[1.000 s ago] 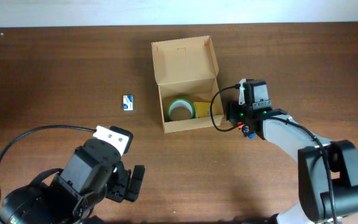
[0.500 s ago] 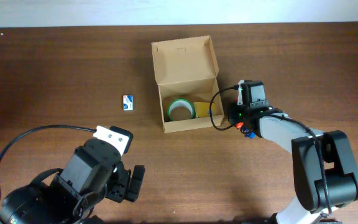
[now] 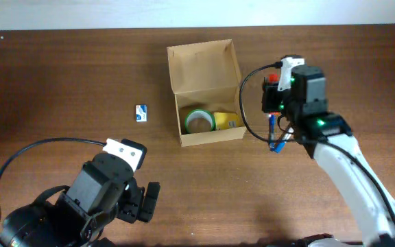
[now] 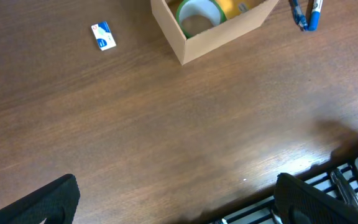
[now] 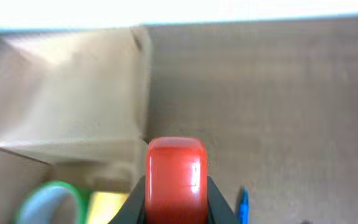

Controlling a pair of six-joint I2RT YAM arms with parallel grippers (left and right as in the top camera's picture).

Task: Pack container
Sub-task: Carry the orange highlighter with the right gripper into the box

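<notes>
The container is a tan cardboard box with its flap lid standing open at the back. Inside lie a green tape roll and a yellow pad. My right gripper hovers just right of the box, shut on a red marker that stands up between its jaws. The right wrist view also shows the box, the tape roll and the pad below left. A blue marker lies on the table under that arm. My left gripper is open and empty near the front edge.
A small white-and-blue card lies on the brown table left of the box, also visible as the card in the left wrist view. The blue marker shows there at top right. The table's front edge is close to the left fingers.
My right gripper closed on the red marker and lifted it off the table, moving almost straight up. The blue marker stayed on the table. The left arm has not moved.
</notes>
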